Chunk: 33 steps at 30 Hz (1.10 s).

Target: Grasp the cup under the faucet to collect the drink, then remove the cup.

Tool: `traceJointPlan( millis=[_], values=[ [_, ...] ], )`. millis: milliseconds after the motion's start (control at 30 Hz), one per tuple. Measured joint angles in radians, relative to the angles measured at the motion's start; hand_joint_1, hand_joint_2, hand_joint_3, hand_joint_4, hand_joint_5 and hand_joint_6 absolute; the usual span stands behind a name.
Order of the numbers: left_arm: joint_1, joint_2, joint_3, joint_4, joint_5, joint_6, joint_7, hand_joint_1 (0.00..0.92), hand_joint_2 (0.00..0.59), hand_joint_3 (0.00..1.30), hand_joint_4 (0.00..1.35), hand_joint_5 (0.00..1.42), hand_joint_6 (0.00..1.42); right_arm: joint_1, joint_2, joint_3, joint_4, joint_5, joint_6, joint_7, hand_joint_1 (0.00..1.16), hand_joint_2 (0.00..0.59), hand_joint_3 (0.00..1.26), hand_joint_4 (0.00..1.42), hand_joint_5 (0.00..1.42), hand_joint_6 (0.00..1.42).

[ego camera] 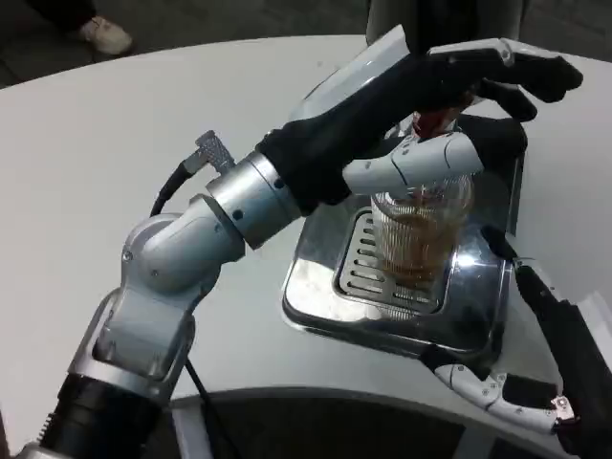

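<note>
Right of centre in the frame, the left hand (459, 105) reaches over the ribbed cup (421, 225) on the drip tray (382, 316) while amber drink collects. Lower right, the right hand (535, 368) is on the move, fingers spread.

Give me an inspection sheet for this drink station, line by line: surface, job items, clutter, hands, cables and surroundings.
Surface: white table, round-edged, bare where visible.
Job's things: clear ribbed cup stands upright on the slotted drip grate of the shiny dispenser tray; amber drink fills its lower part. A red part shows above the cup, mostly hidden by the hand.
Clutter: nothing seen.
Hands: left hand reaches over the cup's top, one white finger across its upper wall; whether it grips cannot be told. Right hand is beside the tray, fingers apart, holding nothing.
Cables: black cable runs along the left forearm.
Surroundings: dark floor; a shoe beyond the table.
</note>
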Motion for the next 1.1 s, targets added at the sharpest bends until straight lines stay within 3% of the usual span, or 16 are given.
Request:
traceJointPlan(
  millis=[300,567,900,1100],
  values=[
    [0.001,0.002,0.000,0.000,0.000,0.000,0.002,0.000,0.109,0.35,0.30,0.36,0.23,-0.111,0.005,0.001,0.092,0.029,-0.009,-0.061,0.85,0.205,0.07,0.06,0.00,0.05],
    [0.001,0.003,0.000,0.009,0.000,-0.004,0.008,0.000,0.110,0.35,0.30,0.35,0.22,-0.174,0.059,0.001,0.257,0.080,-0.140,-0.202,0.87,0.193,0.07,0.07,0.03,0.07],
    [0.001,0.003,-0.002,0.024,0.000,-0.013,0.019,0.000,0.110,0.36,0.30,0.35,0.21,-0.257,0.111,0.002,0.454,0.111,-0.233,-0.320,0.87,0.193,0.06,0.07,0.04,0.09],
    [-0.002,0.003,-0.003,0.034,0.000,-0.017,0.024,0.000,0.111,0.36,0.30,0.35,0.21,-0.298,0.130,0.009,0.513,0.111,-0.260,-0.359,0.87,0.191,0.06,0.07,0.04,0.09]
  ],
)
